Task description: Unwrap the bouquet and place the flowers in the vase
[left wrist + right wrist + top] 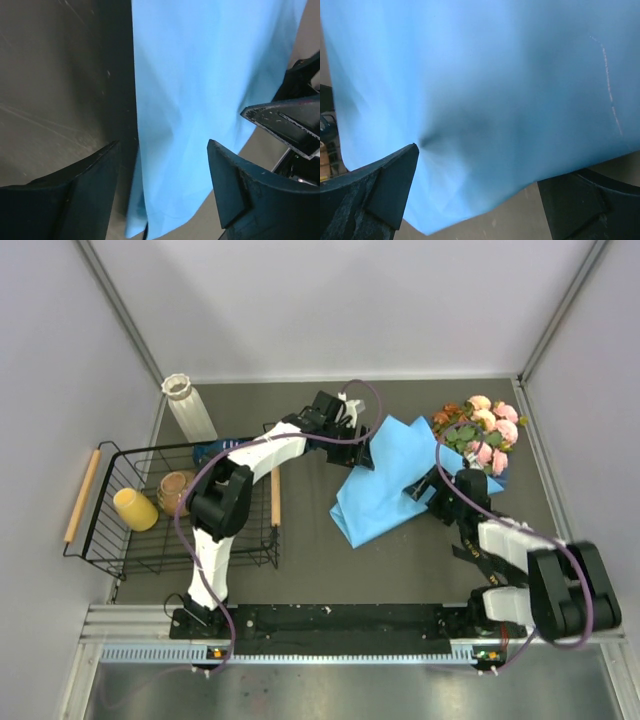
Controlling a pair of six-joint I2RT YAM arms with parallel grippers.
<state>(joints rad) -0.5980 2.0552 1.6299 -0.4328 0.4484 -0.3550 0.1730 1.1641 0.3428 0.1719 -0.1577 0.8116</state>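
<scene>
**Left arm:** rises from its base at the lower left of the overhead view, folds at the elbow beside the basket, and stretches right across the upper centre.

**Left gripper** (360,445) (162,150): tipped down over the upper left edge of the large blue paper sheet (385,485). Its fingers (90,185) stand well apart and clamp nothing. In the wrist view the sheet's long edge runs between them. Whether they touch it cannot be told.

**Right arm:** comes from its base at the lower right and reaches up and to the left.

**Right gripper** (422,488) (477,170): sits at the sheet's right side, middle right of the overhead view. Its fingers are spread wide and hold nothing. In the wrist view the fingertip on the left (395,180) sits at a dimple in the paper.

**Bouquet:** lies on the dark table (400,565), from centre to upper right. Its long axis runs from lower left to upper right. The pink, peach and rust-orange flowers (485,430) are at the upper right end, heads towards that corner. The stems are hidden by the paper.

**Tall slim white ribbed vase** (190,408): stands in the upper left, well apart from the bouquet.

**Black wire basket** (100,540): just in front of the vase, holding a yellow cup (135,508) and a brown bowl (175,490)
</scene>
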